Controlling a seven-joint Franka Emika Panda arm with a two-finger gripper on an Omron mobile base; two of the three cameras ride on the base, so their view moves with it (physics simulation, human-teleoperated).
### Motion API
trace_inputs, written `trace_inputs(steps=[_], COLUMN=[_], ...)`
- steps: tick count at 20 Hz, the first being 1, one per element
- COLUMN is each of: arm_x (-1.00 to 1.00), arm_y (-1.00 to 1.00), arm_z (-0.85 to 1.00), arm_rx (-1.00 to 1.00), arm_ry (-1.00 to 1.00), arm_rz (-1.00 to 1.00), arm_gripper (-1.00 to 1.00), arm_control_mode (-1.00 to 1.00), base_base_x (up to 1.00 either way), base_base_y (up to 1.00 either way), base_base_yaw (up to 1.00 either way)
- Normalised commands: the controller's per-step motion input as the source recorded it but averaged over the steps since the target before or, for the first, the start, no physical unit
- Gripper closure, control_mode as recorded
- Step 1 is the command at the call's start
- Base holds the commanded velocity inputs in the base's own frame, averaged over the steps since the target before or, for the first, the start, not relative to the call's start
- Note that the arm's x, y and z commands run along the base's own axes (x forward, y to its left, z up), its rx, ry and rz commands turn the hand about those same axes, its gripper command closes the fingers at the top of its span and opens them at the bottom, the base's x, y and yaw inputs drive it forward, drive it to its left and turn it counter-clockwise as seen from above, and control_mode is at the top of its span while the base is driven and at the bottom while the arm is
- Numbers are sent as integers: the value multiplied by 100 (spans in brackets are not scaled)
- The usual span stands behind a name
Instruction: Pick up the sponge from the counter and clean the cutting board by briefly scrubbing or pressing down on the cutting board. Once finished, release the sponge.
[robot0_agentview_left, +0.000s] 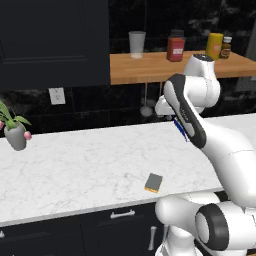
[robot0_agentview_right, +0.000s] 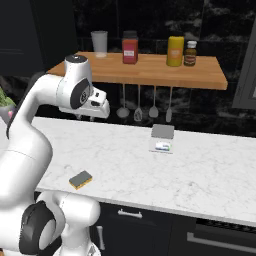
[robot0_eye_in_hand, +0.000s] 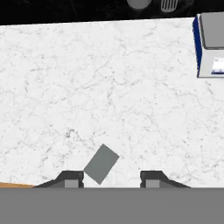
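The sponge lies flat on the white marble counter, close to its front edge, with its dark scrub layer facing up. From the hand view it is a grey tilted rectangle far below, just above and between the fingertips. My gripper hangs high over the counter, open, its two fingertips wide apart with nothing between them. The white hand sits below the wall shelf. The cutting board is out of view.
A grey-white scale with a blue edge stands at the back of the counter. A potted plant is at the far left. A wooden shelf holds a cup and jars, with utensils hanging under it. A thin brown strip shows at the hand view's lower left.
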Motion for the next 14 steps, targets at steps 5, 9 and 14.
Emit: trace_inputs(steps=[5,9,14], arm_x=[-42,-99,-86], arm_y=[0,5,21], arm_z=[0,-14,-36], arm_rx=[0,1,0], arm_ry=[-7,-6,1], arm_rz=[0,-4,-4], arm_gripper=[-100,-100,-100], arm_control_mode=[-100,-100,-100], base_base_x=[0,0,0], base_base_y=[0,0,0], base_base_yaw=[0,0,0])
